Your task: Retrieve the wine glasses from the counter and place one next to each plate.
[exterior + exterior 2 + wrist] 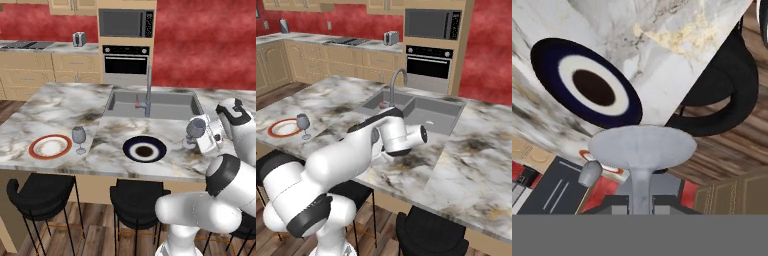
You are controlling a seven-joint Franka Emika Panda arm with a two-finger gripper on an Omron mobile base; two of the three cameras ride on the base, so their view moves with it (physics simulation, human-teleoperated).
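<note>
Done: one wine glass (79,139) stands upright on the table (60,107) just beside the orange-rimmed plate (50,147), on its right in the left base view.
In hand: second wine glass (195,131), to the right of the dark plate (144,149), near it but not touching.
Jaws: gripper (206,136) clamped on the second glass's stem (641,185), as the hand view shows.
Height: I cannot tell whether the glass's foot (643,146) rests on the table or hangs just above it.
Left: judged from this, set the glass down beside the dark plate, let go, back away.
</note>
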